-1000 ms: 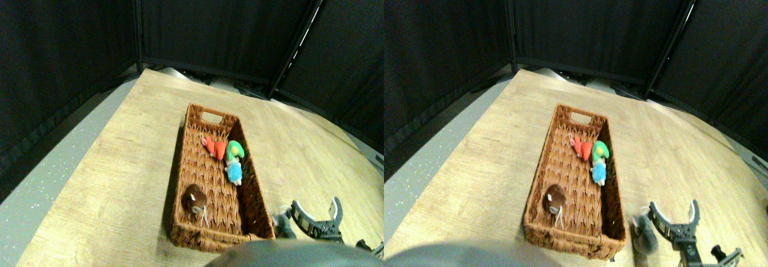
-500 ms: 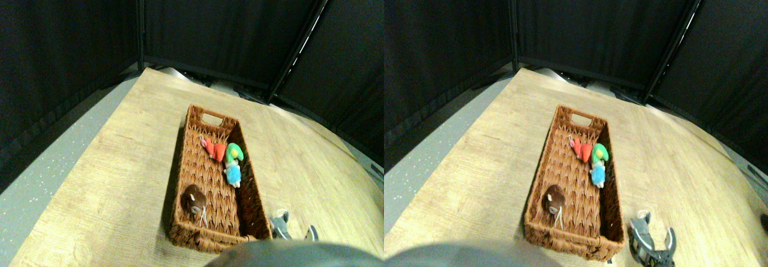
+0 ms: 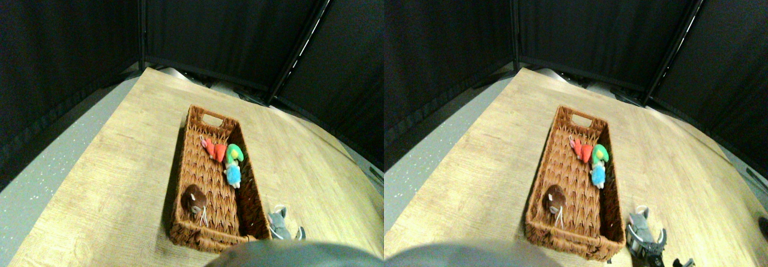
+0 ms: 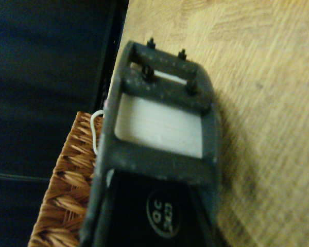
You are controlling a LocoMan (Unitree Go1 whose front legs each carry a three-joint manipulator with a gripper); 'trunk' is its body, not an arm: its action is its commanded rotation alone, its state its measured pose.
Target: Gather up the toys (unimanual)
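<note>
Inside the long wicker basket (image 3: 187,177) lie a red toy (image 3: 215,150), a green toy (image 3: 234,152), a blue toy (image 3: 233,173) and a brown toy (image 3: 193,200). A grey toy (image 3: 278,222) with a white string loop lies on the wood floor just outside the basket's near right corner. My right gripper (image 3: 294,233) is down at this grey toy, with a fingertip (image 3: 300,232) showing on its right side. In the wrist view a pale surface fills the jaw frame, and a white string loop (image 4: 95,128) shows beside the basket's corner (image 4: 67,195).
Pale wood floor (image 3: 108,177) surrounds the basket, with a grey speckled strip (image 3: 36,183) on the left. Black curtain panels (image 3: 228,27) close off the back and both sides.
My gripper dropped from beside the grey toy down onto it, and its fingers drew closer together. The toys in the basket stayed put.
</note>
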